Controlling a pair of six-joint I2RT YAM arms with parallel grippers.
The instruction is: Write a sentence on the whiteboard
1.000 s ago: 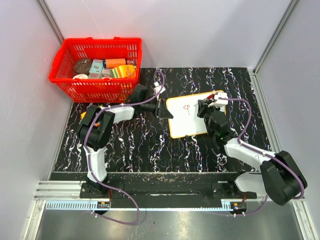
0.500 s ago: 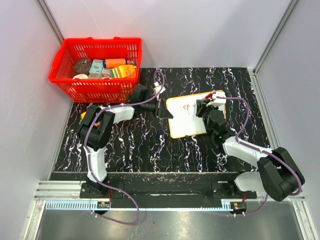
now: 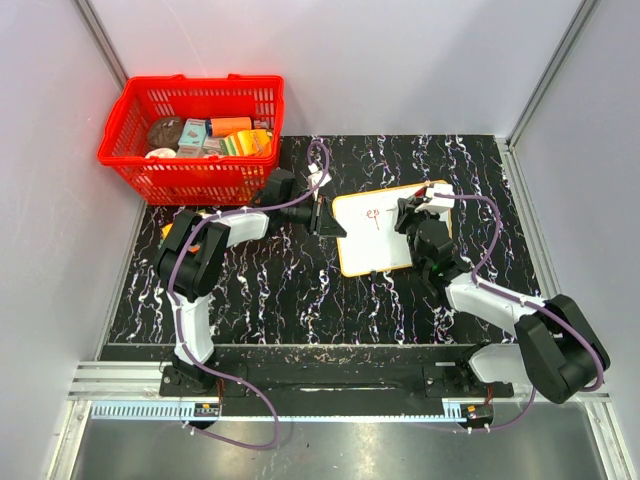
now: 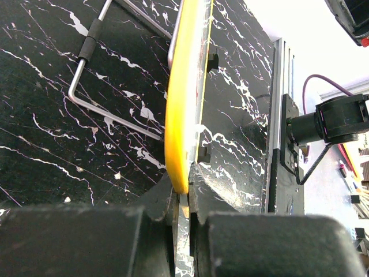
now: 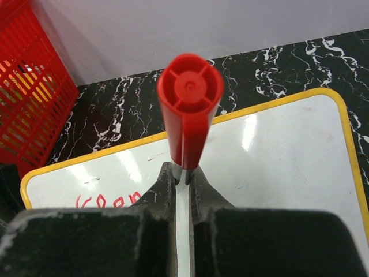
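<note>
Black marbled table [image 3: 260, 290], red basket [image 3: 190, 135] back-left. Whiteboard [image 3: 375, 245] long axis left-right — left gripper [image 4: 183, 190] clamps its left rim, right gripper [image 5: 183, 176] pinches red marker [image 5: 189, 98] near red writing [image 3: 373, 213].

You're looking at a black, white-veined tabletop [image 3: 300, 300], pale grey wall panels [image 3: 400, 60] on three sides, metal corner posts [image 3: 105, 45], and an aluminium rail [image 3: 120, 380] along the near edge.
</note>
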